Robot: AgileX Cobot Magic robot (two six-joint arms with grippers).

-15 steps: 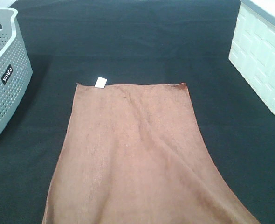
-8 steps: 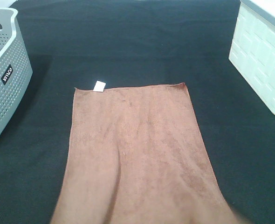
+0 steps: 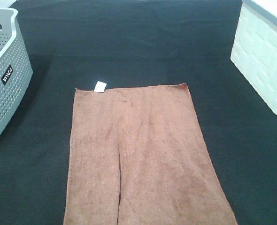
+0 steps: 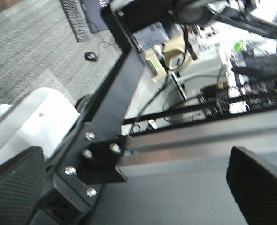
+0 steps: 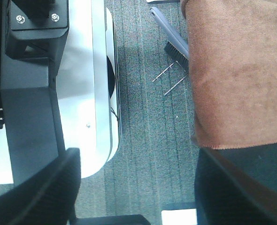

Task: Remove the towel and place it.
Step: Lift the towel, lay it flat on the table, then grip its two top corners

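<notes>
The brown towel (image 3: 138, 154) lies spread flat on the black table (image 3: 129, 42), its white tag (image 3: 100, 86) at the far left corner and its near end running off the bottom of the exterior view. Neither gripper appears in that view. In the right wrist view the towel (image 5: 237, 70) hangs over the table's edge above the carpet, just beside one finger (image 5: 232, 187) of my right gripper (image 5: 138, 187), which is open and holds nothing. My left gripper (image 4: 138, 187) is open too, with only the table frame between its wide-set fingers.
A grey perforated basket (image 3: 2, 79) stands at the left edge of the table. A white panelled box (image 3: 265, 51) sits at the far right. Beyond the table edge are metal frame bars (image 4: 115, 117) and carpeted floor (image 5: 152, 140).
Both grippers have opened and let go of the towel. Its near end, spread wide and lifted before, has dropped and settled narrower and flat on the table.
</notes>
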